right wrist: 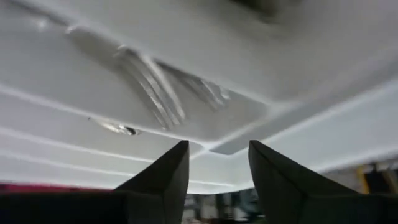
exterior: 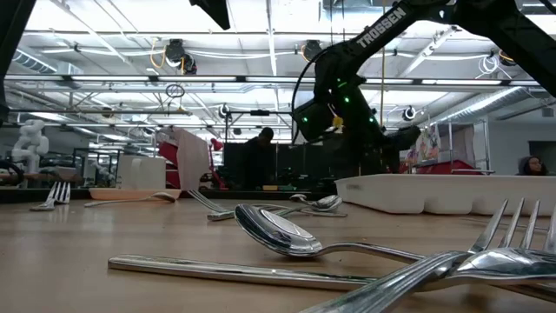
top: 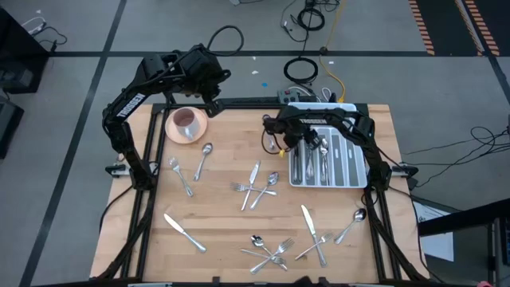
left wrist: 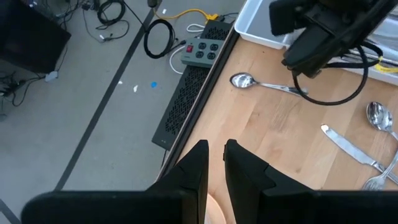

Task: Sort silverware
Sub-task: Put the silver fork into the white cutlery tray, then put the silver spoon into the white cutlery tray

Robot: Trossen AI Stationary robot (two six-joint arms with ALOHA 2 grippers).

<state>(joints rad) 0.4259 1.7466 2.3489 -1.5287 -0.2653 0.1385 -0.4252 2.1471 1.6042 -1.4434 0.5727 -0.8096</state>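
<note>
Silverware (top: 256, 186) lies scattered over the counter (top: 223, 215), some already in the tray (top: 356, 177). Right hand (right wrist: 217, 165) hovers over tray, fingers spread, empty: drop step. Next: fetch another piece. Left hand (left wrist: 214, 163) waits near cup (top: 186, 121), fingers nearly together, empty.

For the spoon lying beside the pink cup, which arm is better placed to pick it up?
The left. Its gripper hovers near the pink cup, close to that spoon. The right gripper, open, is over the white tray.
</note>
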